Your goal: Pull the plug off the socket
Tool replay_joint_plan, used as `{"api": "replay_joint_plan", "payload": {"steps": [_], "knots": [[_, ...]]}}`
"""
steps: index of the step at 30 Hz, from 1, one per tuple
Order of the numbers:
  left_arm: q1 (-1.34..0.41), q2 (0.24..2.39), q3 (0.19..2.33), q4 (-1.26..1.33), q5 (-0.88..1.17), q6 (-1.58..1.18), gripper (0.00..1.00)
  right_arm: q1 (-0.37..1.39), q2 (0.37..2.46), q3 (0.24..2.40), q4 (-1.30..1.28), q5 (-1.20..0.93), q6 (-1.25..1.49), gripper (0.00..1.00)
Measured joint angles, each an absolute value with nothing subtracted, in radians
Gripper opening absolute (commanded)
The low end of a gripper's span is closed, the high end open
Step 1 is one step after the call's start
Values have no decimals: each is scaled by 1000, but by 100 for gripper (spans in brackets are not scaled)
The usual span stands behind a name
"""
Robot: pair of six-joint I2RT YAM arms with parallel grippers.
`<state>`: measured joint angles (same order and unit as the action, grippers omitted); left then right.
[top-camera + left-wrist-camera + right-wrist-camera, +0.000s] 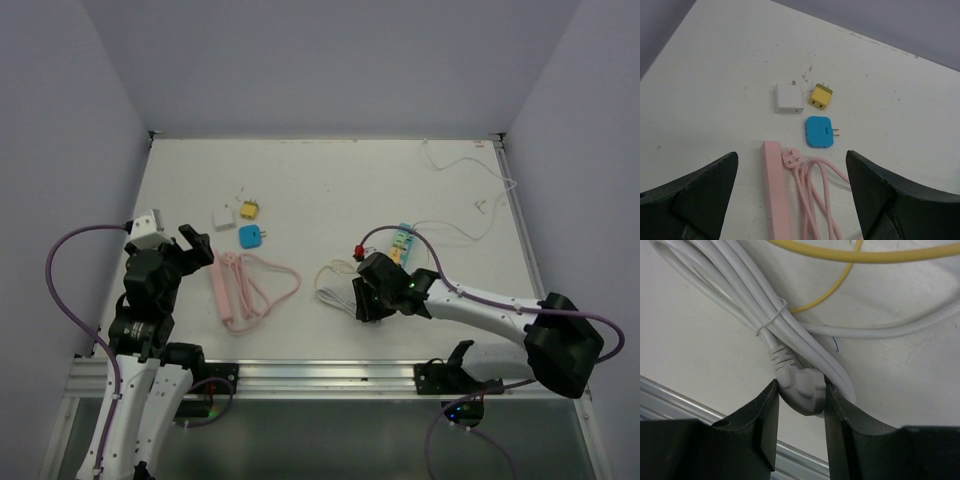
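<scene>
My right gripper (361, 306) (801, 391) is shut on a white plug (802, 390), one finger on each side of its body. The plug belongs to a tied bundle of white cable (335, 285) (740, 285) lying on the table. No socket shows around the plug in the right wrist view. A green and yellow socket strip (401, 243) lies just behind the right gripper. My left gripper (196, 247) (791, 155) is open and empty above a pink power strip (218, 290) (774, 195), whose own pink plug (792, 158) lies loose beside it.
A white charger (223, 218) (789, 98), a yellow adapter (249, 209) (820, 96) and a blue adapter (250, 236) (818, 132) lie behind the pink strip. A thin white cable (470, 170) lies at the back right. A yellow cable (840, 257) crosses the white bundle. The metal front rail (690, 405) is close.
</scene>
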<state>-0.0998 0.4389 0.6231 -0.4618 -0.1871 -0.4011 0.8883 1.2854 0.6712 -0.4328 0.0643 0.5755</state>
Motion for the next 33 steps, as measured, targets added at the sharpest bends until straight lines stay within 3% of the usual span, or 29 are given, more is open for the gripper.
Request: {"api": "replay_joint_plan", "payload": {"steps": [1, 2, 6, 11, 17, 21, 26, 33], "knots": [[-100, 441, 623, -462, -187, -401, 92, 892, 1253, 656, -460, 56, 577, 29], [-100, 442, 623, -462, -187, -401, 92, 894, 1214, 640, -492, 51, 579, 40], [-99, 452, 623, -462, -187, -401, 92, 895, 1058, 619, -630, 54, 590, 57], [-98, 466, 623, -461, -183, -401, 92, 895, 920, 649, -701, 100, 601, 69], [-97, 483, 623, -461, -174, -401, 92, 871, 953, 764, -746, 267, 603, 73], [-97, 484, 623, -461, -169, -401, 92, 743, 970, 777, -739, 331, 603, 71], [-97, 484, 623, -461, -165, -401, 92, 615, 928, 675, -609, 360, 602, 70], [-97, 485, 623, -461, -160, -401, 92, 605, 930, 564, -443, 411, 602, 70]]}}
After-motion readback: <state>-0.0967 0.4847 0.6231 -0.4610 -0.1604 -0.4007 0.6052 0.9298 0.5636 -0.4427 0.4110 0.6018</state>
